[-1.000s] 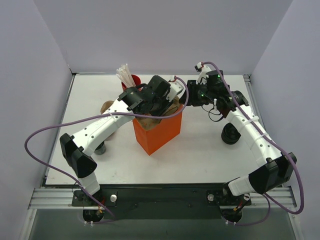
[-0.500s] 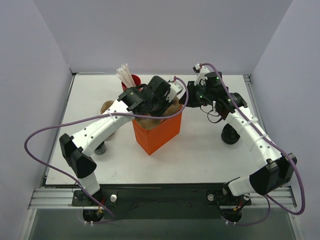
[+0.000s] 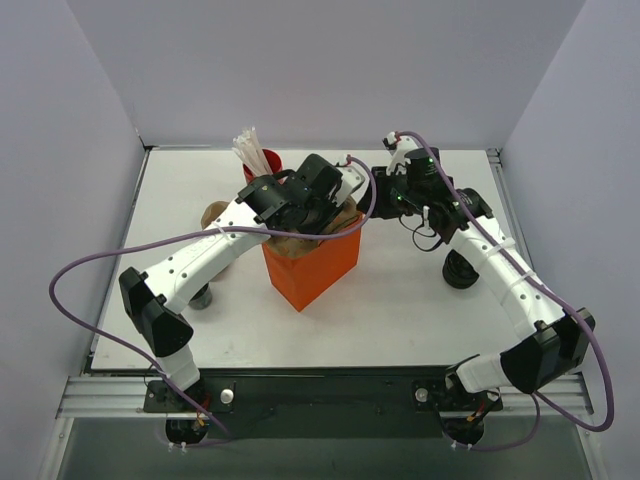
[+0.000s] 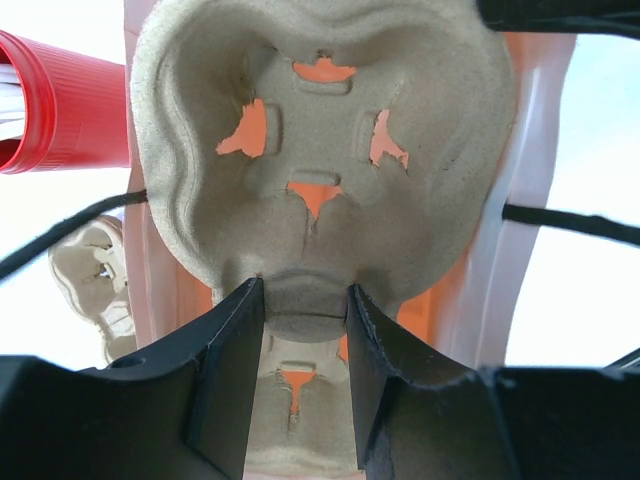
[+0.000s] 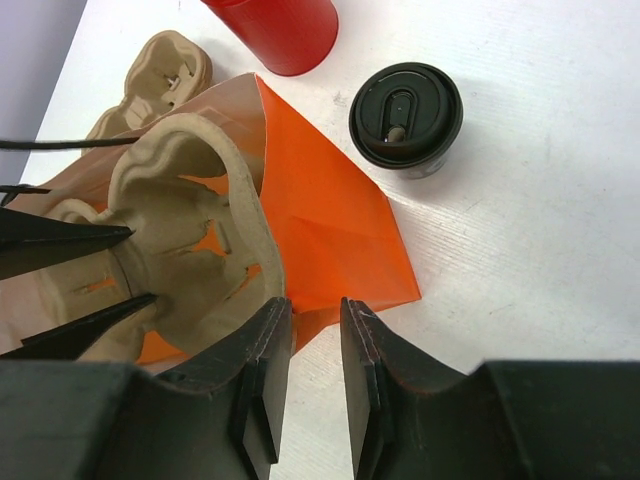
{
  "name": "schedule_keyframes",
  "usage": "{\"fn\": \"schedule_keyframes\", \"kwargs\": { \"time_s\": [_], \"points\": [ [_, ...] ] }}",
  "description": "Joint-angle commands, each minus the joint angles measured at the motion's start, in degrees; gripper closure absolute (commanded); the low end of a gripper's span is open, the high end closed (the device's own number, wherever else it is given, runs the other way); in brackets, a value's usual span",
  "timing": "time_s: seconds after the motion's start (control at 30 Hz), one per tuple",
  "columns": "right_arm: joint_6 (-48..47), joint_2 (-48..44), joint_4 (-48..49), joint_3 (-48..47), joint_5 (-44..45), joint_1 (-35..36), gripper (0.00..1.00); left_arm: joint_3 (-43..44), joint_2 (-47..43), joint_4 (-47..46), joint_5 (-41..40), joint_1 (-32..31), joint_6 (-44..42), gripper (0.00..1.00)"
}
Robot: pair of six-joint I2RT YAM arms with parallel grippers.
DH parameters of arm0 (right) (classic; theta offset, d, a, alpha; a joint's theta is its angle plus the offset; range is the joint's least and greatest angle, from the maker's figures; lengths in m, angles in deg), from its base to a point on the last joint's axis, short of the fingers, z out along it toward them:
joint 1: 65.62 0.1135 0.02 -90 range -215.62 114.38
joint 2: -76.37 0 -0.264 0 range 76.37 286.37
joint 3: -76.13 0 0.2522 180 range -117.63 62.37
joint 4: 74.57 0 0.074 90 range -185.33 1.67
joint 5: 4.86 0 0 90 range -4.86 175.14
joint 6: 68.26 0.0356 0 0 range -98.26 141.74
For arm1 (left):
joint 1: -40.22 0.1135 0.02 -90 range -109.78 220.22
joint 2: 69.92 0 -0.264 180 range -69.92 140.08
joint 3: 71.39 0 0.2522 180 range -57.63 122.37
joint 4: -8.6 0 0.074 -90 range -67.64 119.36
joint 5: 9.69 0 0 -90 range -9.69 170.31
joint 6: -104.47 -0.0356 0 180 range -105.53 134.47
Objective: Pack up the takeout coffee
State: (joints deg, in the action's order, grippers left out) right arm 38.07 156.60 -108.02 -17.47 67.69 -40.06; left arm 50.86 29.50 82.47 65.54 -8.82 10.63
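Clamping entry, left gripper (image 4: 303,290): both fingers are closed on the raised middle ridge of a pulp cup tray (image 4: 200,120), one finger on each side and touching it.

Pulp cup tray: tan moulded fibre, lying roughly flat, its lower part inside the mouth of an orange paper bag (image 5: 330,220). Orange shows through the slits in its wells.

Orange paper bag: upright on a white table (image 5: 520,200), directly below the left gripper, with its walls rising on either side of the tray.

Right gripper (image 5: 315,305): at the bag's rim, on the side facing the left gripper. The jaws stand narrowly apart, with a corner of the bag wall showing in the gap and the tray's rim just beside one finger. Whether the fingers pinch the paper cannot be told.

Beyond the right fingertips, to the right: one coffee cup (image 5: 405,115), small and dark, with its round black lid on. It is upright on the table, outside the bag and apart from it.

Farther ahead: red cup (image 5: 280,30) holding white sticks (image 3: 246,143), near the coffee cup without touching it.

Farthest, ahead and to the left past the bag: second pulp tray (image 5: 165,65), lying on the table.
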Motion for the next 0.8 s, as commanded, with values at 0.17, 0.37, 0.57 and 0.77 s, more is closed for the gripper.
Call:
{"fn": "schedule_keyframes", "kwargs": {
  "time_s": [0.17, 0.37, 0.57, 0.77],
  "points": [
    [-3.77, -0.77, -3.61, 0.12, 4.18, -0.16, 0.80, 1.46, -3.09, 3.34, -0.97, 0.08, 0.50, 0.72],
    [-3.86, 0.19, -3.70, -1.46, 7.43, 0.72, 0.88, 1.29, -3.26, 3.69, -0.53, -0.09, 0.76, 0.72],
    [-2.63, 0.72, -3.61, -2.26, 9.18, 2.65, 0.94, 0.76, -2.65, 4.04, 0.00, -0.45, 1.29, 0.72],
    [2.72, -2.09, -3.79, -0.59, 14.10, 7.21, 0.95, 1.99, -1.42, 4.13, 1.93, -0.71, 2.08, 0.73]
  ]
}}
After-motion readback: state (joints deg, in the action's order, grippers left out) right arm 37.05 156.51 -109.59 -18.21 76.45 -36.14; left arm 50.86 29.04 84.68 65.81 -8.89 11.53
